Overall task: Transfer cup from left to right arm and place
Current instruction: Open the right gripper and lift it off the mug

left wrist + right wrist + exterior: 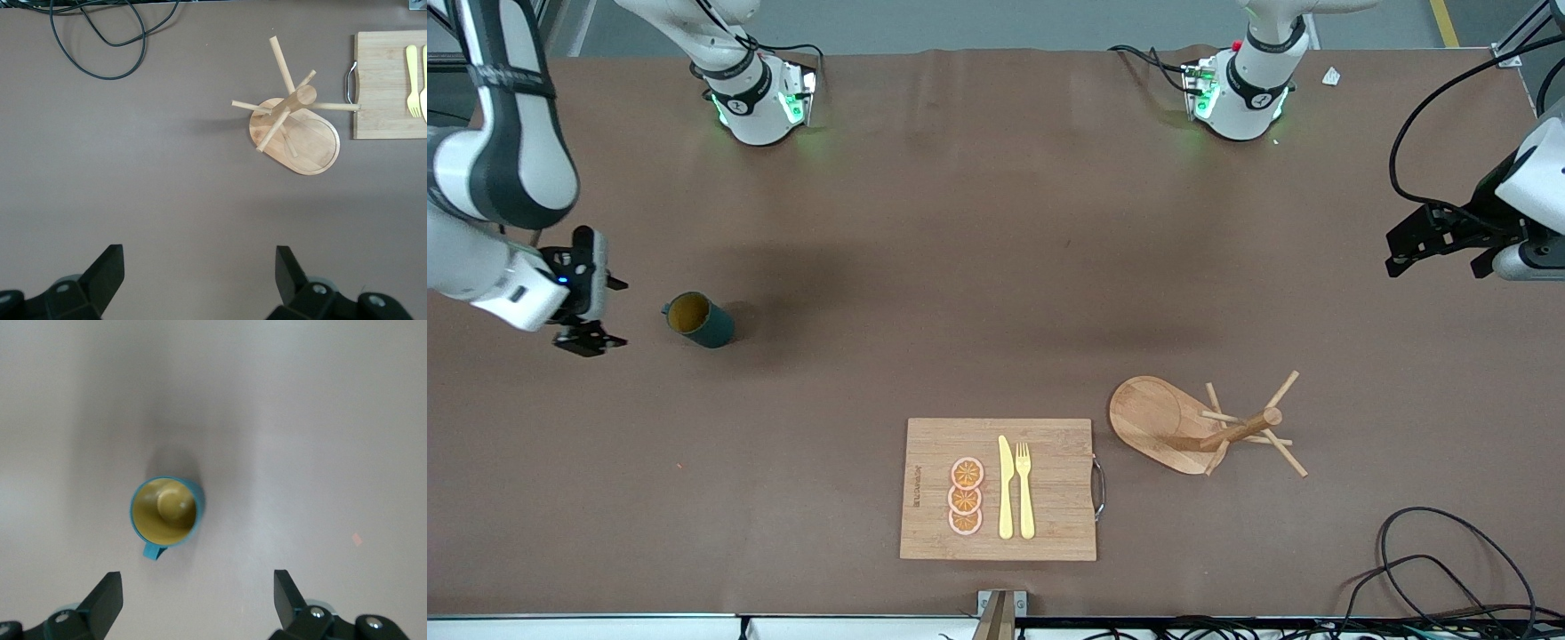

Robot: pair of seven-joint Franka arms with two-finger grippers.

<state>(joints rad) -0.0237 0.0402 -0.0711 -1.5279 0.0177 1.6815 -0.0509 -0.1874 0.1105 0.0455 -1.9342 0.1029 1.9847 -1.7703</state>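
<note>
Counter (978, 267): brown, carrying everything. Board (1049, 524) at the edge nearest the front camera, with knife (1006, 487), fork (1024, 489) and three orange slices (966, 496) on it. Mug rack (1200, 427) just beside the board, toward the left arm's end.

Cup (699, 319): upright on the counter near the right arm's end, well apart from board and rack, handle pointing toward that end. Nothing touches it.

Right claw (589, 302): over the counter beside the cup, fingers spread wide, empty. Its wrist view looks straight down into the cup (166, 512).

Left claw (1440, 242): over the counter at its own end, wide and empty; arm waits. Its wrist view shows rack, part of the board and black cables.

Judgement: handover and placement look complete; the cup stands free on the right arm's side. Nothing obvious left but parking the arms.
</note>
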